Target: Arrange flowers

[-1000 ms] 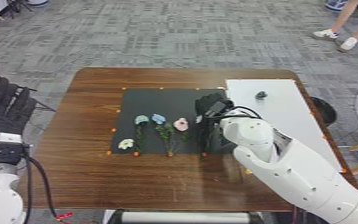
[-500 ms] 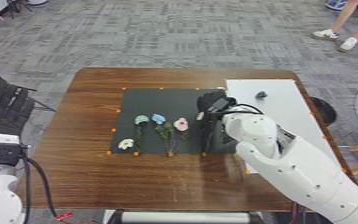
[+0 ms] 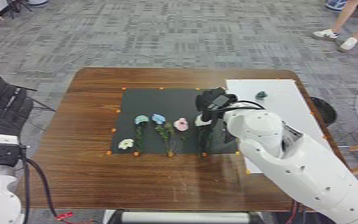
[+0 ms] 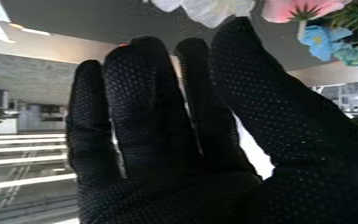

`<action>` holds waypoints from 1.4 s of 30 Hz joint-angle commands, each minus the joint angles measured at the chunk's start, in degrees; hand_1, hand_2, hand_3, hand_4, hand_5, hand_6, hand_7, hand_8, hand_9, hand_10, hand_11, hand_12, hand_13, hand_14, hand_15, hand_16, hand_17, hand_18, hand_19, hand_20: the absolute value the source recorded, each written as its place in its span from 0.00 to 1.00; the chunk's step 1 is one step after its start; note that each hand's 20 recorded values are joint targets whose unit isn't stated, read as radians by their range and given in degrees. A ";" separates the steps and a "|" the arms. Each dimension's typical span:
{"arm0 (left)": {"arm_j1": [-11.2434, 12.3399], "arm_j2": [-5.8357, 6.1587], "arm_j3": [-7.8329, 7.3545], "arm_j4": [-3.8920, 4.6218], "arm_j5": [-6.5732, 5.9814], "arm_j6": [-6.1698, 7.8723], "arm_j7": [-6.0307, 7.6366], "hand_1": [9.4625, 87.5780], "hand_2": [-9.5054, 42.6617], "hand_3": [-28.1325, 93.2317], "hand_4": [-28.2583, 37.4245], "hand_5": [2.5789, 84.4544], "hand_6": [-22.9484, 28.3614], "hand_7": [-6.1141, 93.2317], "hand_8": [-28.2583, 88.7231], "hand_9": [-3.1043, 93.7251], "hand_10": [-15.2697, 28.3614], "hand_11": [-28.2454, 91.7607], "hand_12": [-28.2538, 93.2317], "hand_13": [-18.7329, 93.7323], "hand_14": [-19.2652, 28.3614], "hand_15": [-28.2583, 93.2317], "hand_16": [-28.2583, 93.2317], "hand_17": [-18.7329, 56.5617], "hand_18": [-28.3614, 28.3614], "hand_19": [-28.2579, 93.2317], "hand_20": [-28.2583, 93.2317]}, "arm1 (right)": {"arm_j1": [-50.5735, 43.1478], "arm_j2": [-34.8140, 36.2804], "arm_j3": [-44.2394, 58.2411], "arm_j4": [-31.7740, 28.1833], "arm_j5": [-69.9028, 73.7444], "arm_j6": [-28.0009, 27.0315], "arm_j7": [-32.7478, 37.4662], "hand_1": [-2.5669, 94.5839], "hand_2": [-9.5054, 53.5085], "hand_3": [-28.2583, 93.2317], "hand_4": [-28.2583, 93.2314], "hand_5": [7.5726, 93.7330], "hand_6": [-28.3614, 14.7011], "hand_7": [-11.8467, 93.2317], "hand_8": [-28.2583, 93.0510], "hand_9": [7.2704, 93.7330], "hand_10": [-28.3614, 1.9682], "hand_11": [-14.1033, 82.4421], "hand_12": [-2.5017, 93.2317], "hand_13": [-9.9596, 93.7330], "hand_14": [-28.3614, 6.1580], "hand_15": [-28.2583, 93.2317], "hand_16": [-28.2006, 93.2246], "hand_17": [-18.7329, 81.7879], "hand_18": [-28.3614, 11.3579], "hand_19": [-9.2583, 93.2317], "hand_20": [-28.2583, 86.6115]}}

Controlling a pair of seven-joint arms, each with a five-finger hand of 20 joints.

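Note:
My right hand (image 3: 213,102) is over the right part of the black mat (image 3: 149,100), with a white flower (image 3: 202,121) just beside it. In the right wrist view my right hand (image 4: 158,120) has its fingers straight, and white petals (image 4: 215,9) lie beyond the fingertips; whether they touch is unclear. Left of that flower on the mat are a pink flower (image 3: 182,124), a blue flower (image 3: 159,118) and a teal flower (image 3: 141,119) with green stems. Another white flower (image 3: 126,144) lies near the mat's lower left corner. My left hand (image 3: 2,107), open, is left of the table.
A white board (image 3: 286,117) covers the table's right side under my right arm, with a small dark green item (image 3: 261,95) on it. Orange markers line the mat's edges. A black bin (image 3: 323,111) stands beyond the table's right edge.
My right hand and forearm have shifted slightly. My left hand has barely changed.

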 commanded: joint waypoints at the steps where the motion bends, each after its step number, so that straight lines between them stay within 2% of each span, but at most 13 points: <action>1: 0.83 -0.14 -0.26 -0.44 -0.31 0.44 0.91 0.16 0.45 0.83 0.00 0.47 0.57 0.16 0.17 0.37 0.66 0.39 0.32 0.37 0.67 0.41 0.21 0.19 0.69 0.39 0.33 | 0.14 0.69 1.14 -0.36 -0.04 -1.95 0.56 0.50 0.00 0.90 0.00 0.55 0.61 0.28 0.13 0.56 0.45 0.35 0.23 0.65 0.50 0.79 0.53 0.41 0.13 0.77 0.54; 6: 0.68 -0.24 -0.09 -0.29 -0.18 0.27 0.90 0.16 0.45 0.83 0.00 0.47 0.57 0.16 0.17 0.37 0.66 0.39 0.32 0.37 0.67 0.41 0.21 0.19 0.69 0.39 0.33 | -0.36 0.43 4.40 -1.42 0.92 0.73 1.53 0.48 0.00 0.91 0.00 0.54 0.60 0.27 0.14 0.55 0.43 0.34 0.23 0.64 0.47 0.80 0.50 0.41 0.12 0.77 0.55; 10: 0.48 0.05 0.33 -0.28 0.00 0.21 0.76 0.16 0.45 0.83 0.00 0.47 0.57 0.16 0.17 0.37 0.66 0.39 0.32 0.37 0.67 0.40 0.21 0.19 0.69 0.39 0.33 | 0.79 0.80 6.90 0.98 3.10 4.08 5.40 0.46 0.00 0.90 0.00 0.54 0.59 0.27 0.14 0.55 0.42 0.34 0.23 0.64 0.46 0.81 0.49 0.41 0.12 0.77 0.55; 11: 0.90 0.24 0.24 -0.51 0.03 0.05 0.59 0.16 0.45 0.83 0.00 0.47 0.57 0.16 0.17 0.37 0.66 0.39 0.32 0.37 0.67 0.40 0.21 0.19 0.69 0.39 0.32 | 1.26 0.79 7.64 2.14 3.63 4.66 6.15 0.46 0.00 0.90 0.00 0.53 0.59 0.27 0.14 0.54 0.41 0.34 0.23 0.64 0.45 0.81 0.48 0.41 0.12 0.77 0.55; 13: 1.24 0.36 -0.14 -0.46 1.02 -1.36 -0.18 0.16 0.45 0.83 0.00 0.47 0.57 0.16 0.17 0.37 0.66 0.39 0.32 0.37 0.67 0.40 0.21 0.19 0.69 0.39 0.32 | 2.14 1.48 8.98 3.97 5.08 5.89 8.05 0.44 0.00 0.91 0.00 0.52 0.58 0.26 0.14 0.51 0.37 0.33 0.23 0.61 0.41 0.80 0.47 0.41 0.11 0.77 0.54; 14: 1.48 0.36 -0.32 -0.65 1.34 -1.16 -0.21 0.16 0.45 0.83 0.00 0.47 0.57 0.16 0.17 0.37 0.66 0.39 0.32 0.37 0.67 0.40 0.21 0.19 0.69 0.39 0.33 | 2.18 1.86 9.93 4.56 5.14 5.93 8.64 0.44 0.00 0.91 0.00 0.51 0.56 0.25 0.14 0.48 0.35 0.32 0.22 0.59 0.39 0.78 0.46 0.40 0.10 0.77 0.54; 18: 1.78 0.42 -0.54 -0.83 0.88 -0.67 0.54 0.16 0.45 0.83 0.00 0.47 0.57 0.16 0.17 0.37 0.66 0.39 0.32 0.37 0.67 0.40 0.21 0.19 0.69 0.39 0.33 | 3.72 3.55 11.11 7.18 5.72 6.45 10.98 0.43 0.00 0.92 0.00 0.48 0.54 0.25 0.15 0.42 0.32 0.30 0.21 0.54 0.36 0.75 0.42 0.40 0.10 0.78 0.54; 22: 1.34 0.54 -0.27 -0.67 1.04 -1.04 0.38 0.16 0.44 0.83 0.00 0.47 0.57 0.16 0.17 0.37 0.66 0.38 0.32 0.37 0.67 0.41 0.21 0.19 0.69 0.39 0.33 | 5.47 4.56 10.76 10.43 7.02 6.96 12.61 0.42 0.00 0.91 0.00 0.44 0.52 0.23 0.15 0.38 0.30 0.28 0.21 0.52 0.33 0.74 0.40 0.39 0.09 0.78 0.53; 29: 1.18 0.65 -0.14 -0.72 1.01 -0.99 0.42 0.16 0.44 0.83 0.00 0.47 0.57 0.16 0.17 0.37 0.65 0.38 0.32 0.37 0.67 0.41 0.21 0.19 0.69 0.39 0.33 | 6.61 5.57 10.80 13.85 6.93 1.62 13.32 0.43 0.00 0.92 0.00 0.42 0.51 0.22 0.15 0.36 0.35 0.28 0.19 0.52 0.33 0.74 0.39 0.40 0.09 0.79 0.53; 32: 1.11 0.70 -0.02 -0.76 1.07 -0.75 0.75 0.16 0.44 0.83 0.00 0.47 0.57 0.16 0.17 0.37 0.65 0.38 0.32 0.37 0.67 0.41 0.21 0.19 0.69 0.39 0.33 | 7.79 6.07 7.76 16.73 3.63 1.52 11.08 0.46 0.00 0.93 0.00 0.41 0.52 0.22 0.15 0.35 0.38 0.28 0.18 0.53 0.36 0.73 0.38 0.40 0.09 0.79 0.53; 39: 1.57 0.37 -0.26 -0.93 1.20 -0.90 0.77 0.17 0.42 0.83 0.00 0.47 0.57 0.16 0.17 0.37 0.65 0.38 0.32 0.37 0.67 0.41 0.21 0.19 0.69 0.39 0.33 | 8.23 4.80 6.35 20.51 4.52 2.67 11.08 0.48 0.00 0.94 0.00 0.37 0.54 0.23 0.15 0.33 0.44 0.29 0.17 0.54 0.40 0.73 0.38 0.40 0.11 0.79 0.52; 42: 1.36 0.29 -0.13 -0.58 1.47 -1.79 0.45 0.17 0.42 0.83 0.00 0.47 0.57 0.16 0.17 0.37 0.65 0.38 0.32 0.37 0.67 0.40 0.21 0.19 0.69 0.38 0.33 | 8.42 4.71 5.40 21.30 4.65 2.32 11.05 0.47 0.00 0.94 0.00 0.36 0.53 0.23 0.14 0.33 0.45 0.30 0.16 0.54 0.41 0.73 0.38 0.40 0.11 0.79 0.52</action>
